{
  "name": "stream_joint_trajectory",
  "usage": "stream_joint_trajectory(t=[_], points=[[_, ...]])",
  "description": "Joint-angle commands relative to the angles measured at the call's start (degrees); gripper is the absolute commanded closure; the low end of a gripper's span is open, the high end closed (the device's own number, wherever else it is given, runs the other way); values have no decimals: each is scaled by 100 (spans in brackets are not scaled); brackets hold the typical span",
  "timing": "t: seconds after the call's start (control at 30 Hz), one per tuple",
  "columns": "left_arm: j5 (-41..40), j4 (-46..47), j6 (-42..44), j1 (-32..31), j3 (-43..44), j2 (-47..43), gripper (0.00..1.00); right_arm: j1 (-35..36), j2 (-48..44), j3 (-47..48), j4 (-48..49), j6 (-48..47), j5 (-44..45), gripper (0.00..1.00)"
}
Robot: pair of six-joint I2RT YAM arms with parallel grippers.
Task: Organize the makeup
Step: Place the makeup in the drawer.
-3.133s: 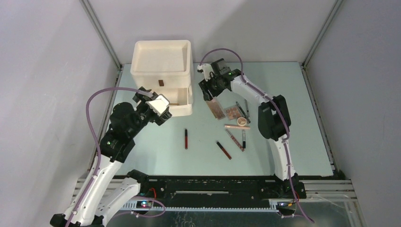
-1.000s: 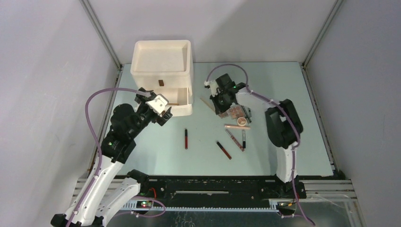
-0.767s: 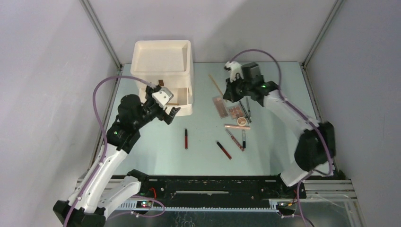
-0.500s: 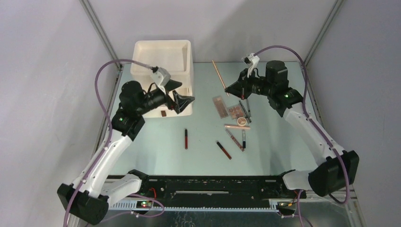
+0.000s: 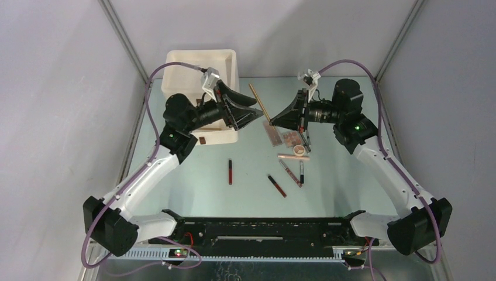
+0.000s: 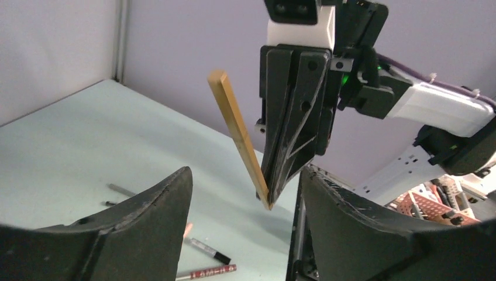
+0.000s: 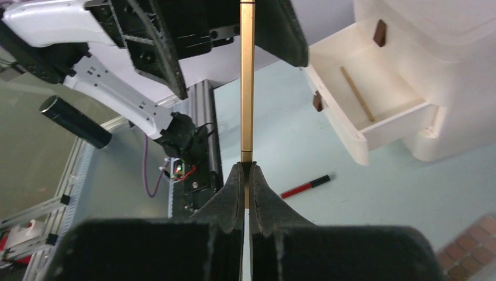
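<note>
Gold pencil (image 5: 259,102), held in mid-air above the table (image 5: 193,193).
Both arms have swung inward since earlier; right gripper (image 5: 272,120) pinches the pencil's lower end, left gripper (image 5: 256,115) jaws apart, flanking it.

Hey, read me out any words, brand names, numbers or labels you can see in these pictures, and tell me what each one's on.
Reddish stick, lying on the table in the left wrist view: pale lettering along it, too blurred to read.
Tan pencil: no print visible.
Palettes and drawer box: no readable text.
</note>
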Motion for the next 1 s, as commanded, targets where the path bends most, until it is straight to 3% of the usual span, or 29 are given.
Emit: stream_joint_trajectory(t=[0.0, 0.13, 0.2, 0.23, 0.3, 0.4, 0.43, 0.47, 0.57, 0.7, 0.8, 0.97], points=[[156, 932, -684, -122, 299, 152, 31, 120, -93, -45, 328, 225, -381, 100], [186, 1088, -758, -175, 332, 304, 42, 158, -78, -65, 329, 219, -438, 100], [255, 1204, -833, -185, 343, 351, 55, 166, -67, -59, 329, 210, -472, 100], [288, 1231, -827, -178, 339, 352, 66, 159, -57, -59, 329, 187, -478, 100], [334, 1226, -715, -157, 313, 290, 82, 124, -82, -60, 228, 84, -434, 93], [266, 604, -99, -7, 368, 44, 99, -39, -183, -60, -39, -182, -326, 42], [106, -98, 508, 82, 460, -86, 100, -118, -251, -62, -221, -403, -252, 24], [-342, -1519, 1760, 124, 783, -253, 100, -228, -339, -62, -486, -713, -111, 11], [-1491, -3088, 4132, 105, 1025, -490, 100, -383, -483, -59, -982, -1309, 80, 6], [-3105, -3646, 6657, 105, 700, -649, 99, -473, -620, -61, -1658, -2042, 341, 6], [-3943, -3671, 7757, 105, 339, -613, 99, -474, -656, -64, -2035, -2367, 628, 6], [-5014, -3558, 8786, 140, 21, -197, 98, -477, -600, -65, -2490, -2669, 1144, 6]])
